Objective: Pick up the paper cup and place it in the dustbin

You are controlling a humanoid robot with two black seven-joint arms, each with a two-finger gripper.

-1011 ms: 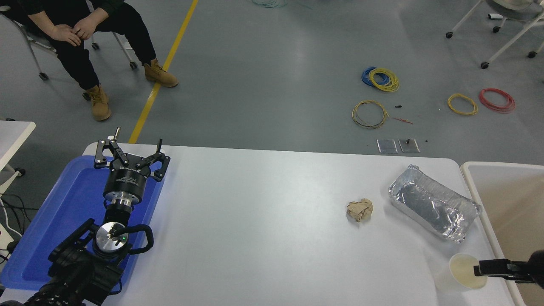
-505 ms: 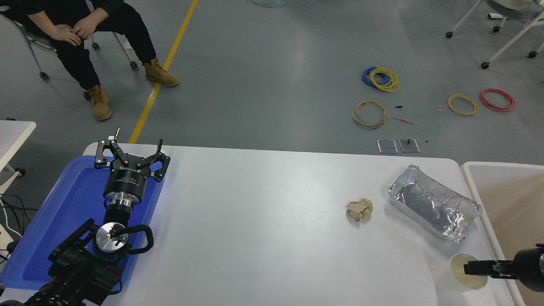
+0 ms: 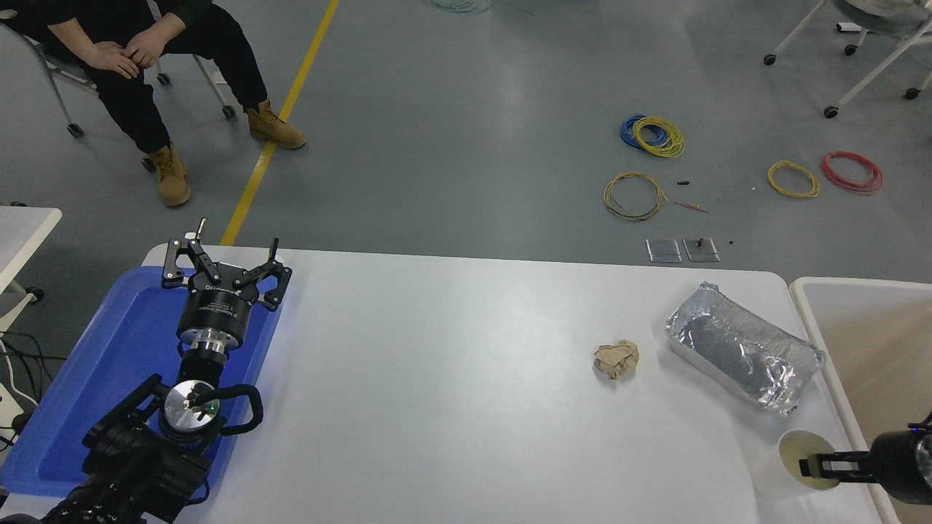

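The paper cup (image 3: pixel 798 445), white with a cream inside, stands near the table's front right corner, next to the dustbin (image 3: pixel 807 306), whose white rim and tan interior fill the right edge. My right gripper (image 3: pixel 814 466) comes in from the right edge. Its thin fingers (image 3: pixel 837 460) lie across the cup's right rim and look closed on the cup wall. My left gripper (image 3: pixel 222 256) is parked open and empty over the blue tray (image 3: pixel 109 349) at the lower left.
A crumpled brown paper ball (image 3: pixel 616 359) lies right of the table's middle. A silver foil tray (image 3: pixel 743 348) lies behind the cup. A person sits on a chair (image 3: pixel 44 62) at the top left. Wire coils (image 3: pixel 652 135) lie on the floor.
My right gripper has come further in from the right edge, turned and settled on the cup's rim. The cup has shifted slightly right and away. The left arm has not moved.
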